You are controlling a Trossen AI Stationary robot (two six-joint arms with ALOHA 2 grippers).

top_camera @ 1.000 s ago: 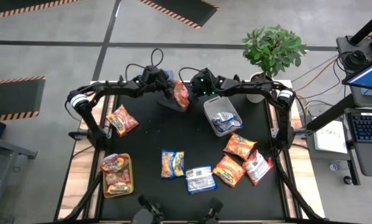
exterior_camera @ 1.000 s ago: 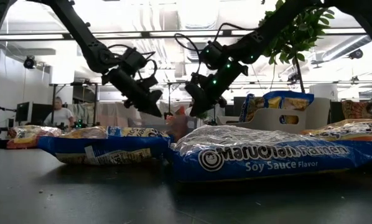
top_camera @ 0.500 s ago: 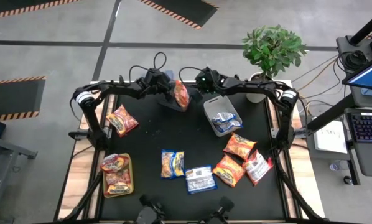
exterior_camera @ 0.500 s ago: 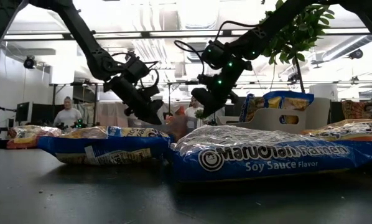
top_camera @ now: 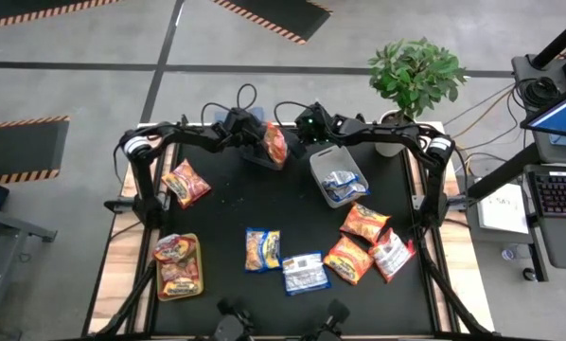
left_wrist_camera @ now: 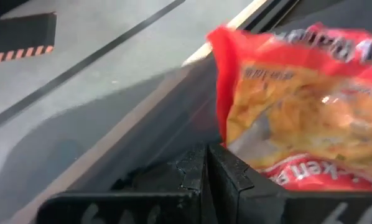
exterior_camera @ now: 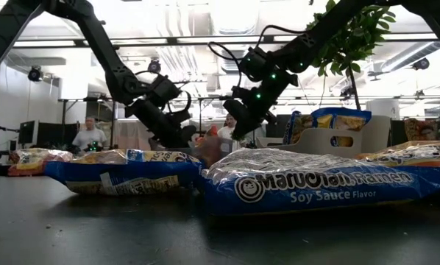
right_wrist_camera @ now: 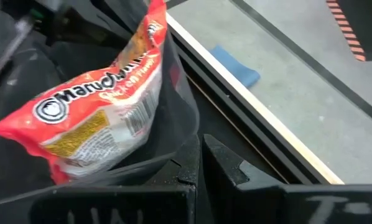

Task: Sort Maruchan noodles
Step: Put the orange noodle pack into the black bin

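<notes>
High view: we see crinkly red-orange ramen packet [top_camera: 276, 144] at tabletop [top_camera: 226, 204] far edge, between left gripper [top_camera: 255, 140] and right gripper [top_camera: 300, 138].

Wrist views: both fingers pinched together, packet [left_wrist_camera: 298, 106] just beside, ungrasped.

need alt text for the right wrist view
An orange-red Maruchan packet leans tilted inside a dark bin, seen past the right gripper with its fingers closed together. Beyond lie the table's pale wooden edge and grey floor.
</notes>
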